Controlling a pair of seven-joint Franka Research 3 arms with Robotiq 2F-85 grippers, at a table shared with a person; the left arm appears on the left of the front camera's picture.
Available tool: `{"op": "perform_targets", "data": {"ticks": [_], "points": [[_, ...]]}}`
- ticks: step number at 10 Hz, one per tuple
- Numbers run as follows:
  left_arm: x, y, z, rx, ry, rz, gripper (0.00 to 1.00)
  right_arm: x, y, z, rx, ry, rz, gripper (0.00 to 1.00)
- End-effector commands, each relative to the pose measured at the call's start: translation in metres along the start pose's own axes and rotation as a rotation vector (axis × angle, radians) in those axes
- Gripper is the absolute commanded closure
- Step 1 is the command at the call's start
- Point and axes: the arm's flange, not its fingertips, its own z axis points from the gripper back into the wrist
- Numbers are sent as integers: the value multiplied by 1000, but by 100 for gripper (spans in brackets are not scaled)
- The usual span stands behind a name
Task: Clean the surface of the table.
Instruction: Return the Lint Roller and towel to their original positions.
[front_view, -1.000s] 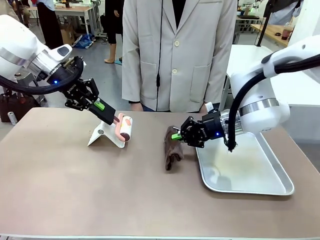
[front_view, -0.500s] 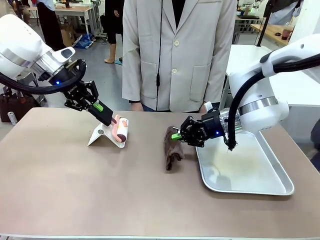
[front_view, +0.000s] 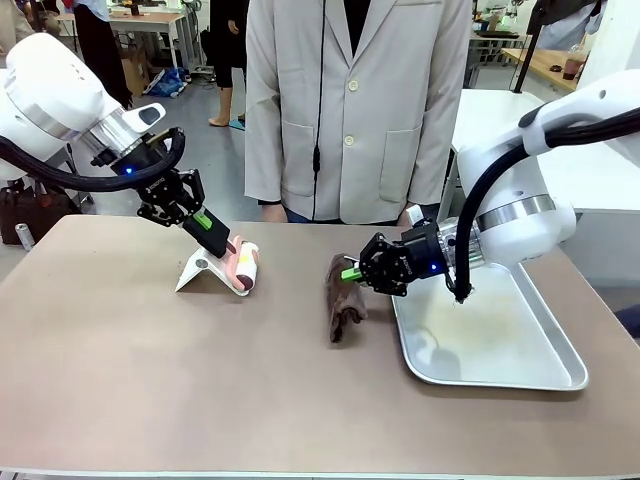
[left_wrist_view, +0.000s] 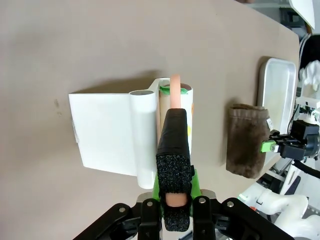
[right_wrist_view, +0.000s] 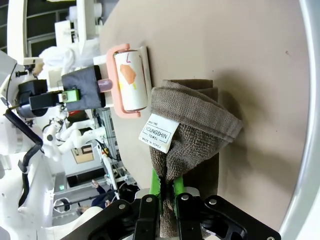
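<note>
The taupe-brown table (front_view: 180, 380) carries a white stand (front_view: 198, 270). My left gripper (front_view: 222, 243) is shut on the pink handle of a lint roller (front_view: 246, 268), whose white roll rests against the stand's right side. In the left wrist view the roll (left_wrist_view: 185, 101) lies beside the stand (left_wrist_view: 102, 132) under my gripper (left_wrist_view: 173, 165). My right gripper (front_view: 352, 272) is shut on the top of a brown towel (front_view: 343, 300), which hangs down onto the table. The right wrist view shows the towel (right_wrist_view: 195, 125) with its white label in my gripper (right_wrist_view: 165, 192), and the roller (right_wrist_view: 131, 80) beyond it.
A silver metal tray (front_view: 500, 345) lies at the right, its left rim close to the towel. A person in a pale grey coat (front_view: 350, 110) stands at the far edge, hands (front_view: 272, 212) by the table. White tables stand behind at the right.
My left gripper has lowered the lint roller slightly toward the stand and the table. The right gripper and the towel have barely moved.
</note>
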Motion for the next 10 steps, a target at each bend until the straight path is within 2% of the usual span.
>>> {"op": "perform_targets", "data": {"ticks": [1,10], "points": [[5,0,4,46,20,9,78,10,2,-5,1,32,-18,89],[9,8,-8,58,47,2,78,9,0,-5,-18,37,3,89]]}}
